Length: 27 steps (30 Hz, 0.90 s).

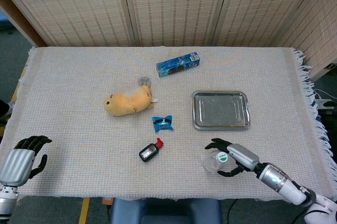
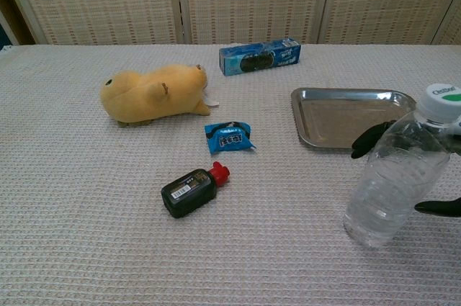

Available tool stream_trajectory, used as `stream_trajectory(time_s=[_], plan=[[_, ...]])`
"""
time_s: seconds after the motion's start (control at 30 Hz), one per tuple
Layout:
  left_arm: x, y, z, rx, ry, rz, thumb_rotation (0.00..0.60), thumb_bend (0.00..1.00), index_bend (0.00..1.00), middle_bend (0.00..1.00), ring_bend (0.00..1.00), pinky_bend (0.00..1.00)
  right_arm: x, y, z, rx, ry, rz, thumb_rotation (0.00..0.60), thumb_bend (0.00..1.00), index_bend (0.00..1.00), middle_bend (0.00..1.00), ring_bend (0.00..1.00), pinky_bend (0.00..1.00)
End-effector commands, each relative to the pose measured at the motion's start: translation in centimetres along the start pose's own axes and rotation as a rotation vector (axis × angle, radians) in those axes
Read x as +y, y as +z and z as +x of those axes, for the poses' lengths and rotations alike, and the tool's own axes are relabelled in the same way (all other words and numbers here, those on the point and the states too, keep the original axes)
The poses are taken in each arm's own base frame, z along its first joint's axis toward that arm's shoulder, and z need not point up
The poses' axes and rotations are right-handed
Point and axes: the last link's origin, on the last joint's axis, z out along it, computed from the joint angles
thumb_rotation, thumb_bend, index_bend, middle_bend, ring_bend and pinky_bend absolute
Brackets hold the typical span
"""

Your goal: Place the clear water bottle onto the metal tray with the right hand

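Because the clear water bottle point(image 2: 397, 176) is tall, light and stands upright on the soft woven tablecloth point(image 1: 68, 81), I think the biggest danger now is that it tips over. If one finger of the right hand point(image 1: 231, 158) pushes its side before the others close, the bottle could fall and roll toward the near edge of the table. A grip too high near the white cap point(image 2: 441, 99) may also let the smooth body slip or swing during the lift.

The bottle stands on the cloth, near the front edge of the metal tray point(image 1: 200, 124) but apart from it, on the side closest to the robot. No other thing lies between the bottle and the tray, so the way seems free. The right hand is at the bottle from its right side. Its dark fingers point(image 2: 371, 138) are spread around the body, one group behind it toward the tray and another in front near the lower part. I cannot tell if they already touch the plastic; the hand looks wide, not yet closed on it.

The left hand point(image 1: 22, 161) rests far to the left of the tray, near the table edge, with fingers curled and holding nothing.
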Motion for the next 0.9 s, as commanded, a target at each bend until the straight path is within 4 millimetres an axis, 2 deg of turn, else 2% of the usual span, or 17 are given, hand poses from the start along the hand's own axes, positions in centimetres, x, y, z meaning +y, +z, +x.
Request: stream_trajectory(time_s=[0.03,0.07,0.17,0.3,0.4,0.53,0.63,0.8,0.87,0.9], plan=[[0.0,0.0,0.0,0.0,0.005,-0.001,0.6,0.54,0.31,0.26,0.2,0.26,0.2,0.4,0.0,0.055,-0.005,0.004,0.6,0.03,0.48,0.38,0.21,0.23],[0.0,0.0,0.0,0.0,0.004,-0.001,0.6,0.54,0.31,0.26,0.2,0.26,0.3,0.4,0.1,0.072,-0.005,0.001,0.6,0.03,0.57,0.44,0.27,0.27],[0.1,0.0,-0.1,-0.006,0.002,-0.005,0.6,0.54,0.31,0.26,0.2,0.26,0.3,0.3,0.3,0.11,-0.005,-0.004,0.6,0.03,0.7,0.53,0.36,0.35],[0.2,0.0,-0.3,-0.015,0.01,-0.012,0.6,0.53,0.31,0.26,0.2,0.26,-0.1,-0.1,1.3,0.184,-0.021,0.014,0.6,0.03,0.75,0.56,0.4,0.39],[0.3,0.1,-0.4,-0.024,0.008,-0.015,0.6,0.54,0.31,0.26,0.2,0.26,-0.9,-0.2,3.1,0.307,-0.092,0.047,0.6,0.03,0.76,0.57,0.4,0.4],[0.4,0.1,-0.5,-0.028,0.012,-0.018,0.6,0.54,0.31,0.26,0.2,0.26,-1.3,0.2,6.7,0.62,-0.433,0.019,0.6,0.03,0.77,0.58,0.42,0.42],[0.4,0.1,-0.5,-0.029,0.014,-0.02,0.6,0.53,0.31,0.26,0.2,0.26,-1.0,0.8,8.4,0.824,-0.766,-0.102,0.6,0.03,0.79,0.59,0.43,0.44],[0.5,0.1,-0.6,-0.035,0.018,-0.02,0.6,0.53,0.31,0.26,0.2,0.26,-0.1,1.4,9.4,0.883,-1.063,-0.267,0.6,0.03,0.8,0.6,0.45,0.47],[0.5,0.1,-0.6,-0.039,0.019,-0.022,0.6,0.54,0.31,0.26,0.2,0.26,0.3,1.8,9.1,0.87,-1.094,-0.284,0.6,0.03,0.8,0.6,0.45,0.48],[0.5,0.1,-0.6,-0.039,0.021,-0.023,0.6,0.54,0.31,0.26,0.2,0.26,0.4,2.0,8.8,0.855,-1.053,-0.272,0.6,0.03,0.81,0.61,0.46,0.48]])
